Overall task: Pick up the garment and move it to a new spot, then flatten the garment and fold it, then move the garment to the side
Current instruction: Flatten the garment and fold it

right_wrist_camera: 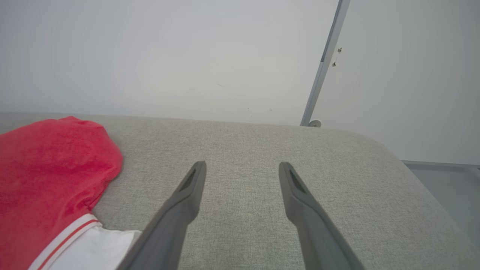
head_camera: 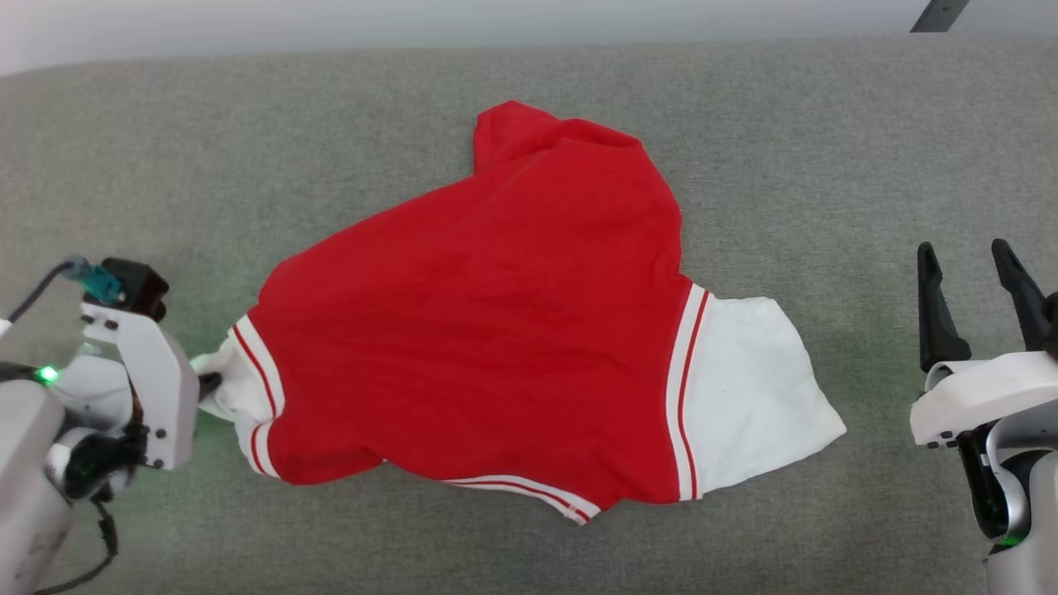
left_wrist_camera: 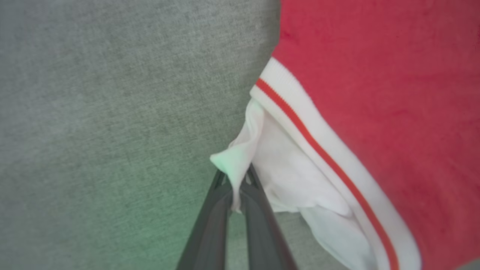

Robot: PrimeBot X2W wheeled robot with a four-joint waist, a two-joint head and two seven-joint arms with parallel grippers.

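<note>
The garment (head_camera: 488, 330) lies spread on the grey surface, red body up, with no letters showing. One white sleeve (head_camera: 752, 397) lies flat at the right; the other sleeve (head_camera: 223, 384) is bunched at the left. My left gripper (head_camera: 207, 384) is shut on that bunched sleeve. The left wrist view shows a fold of white sleeve cloth (left_wrist_camera: 240, 161) pinched between the two dark fingers (left_wrist_camera: 210, 225) of my left gripper (left_wrist_camera: 236, 180). My right gripper (head_camera: 967, 264) stands open to the right of the garment, apart from it. In the right wrist view my right gripper (right_wrist_camera: 242, 168) is spread over bare fabric, garment (right_wrist_camera: 52, 168) at left.
The grey upholstered surface (head_camera: 826, 165) stretches wide around the garment, with bare room on all sides. Its far edge meets a pale wall (right_wrist_camera: 187, 56). The surface's right end curves down toward the floor (right_wrist_camera: 442, 180), beside a metal post (right_wrist_camera: 326, 63).
</note>
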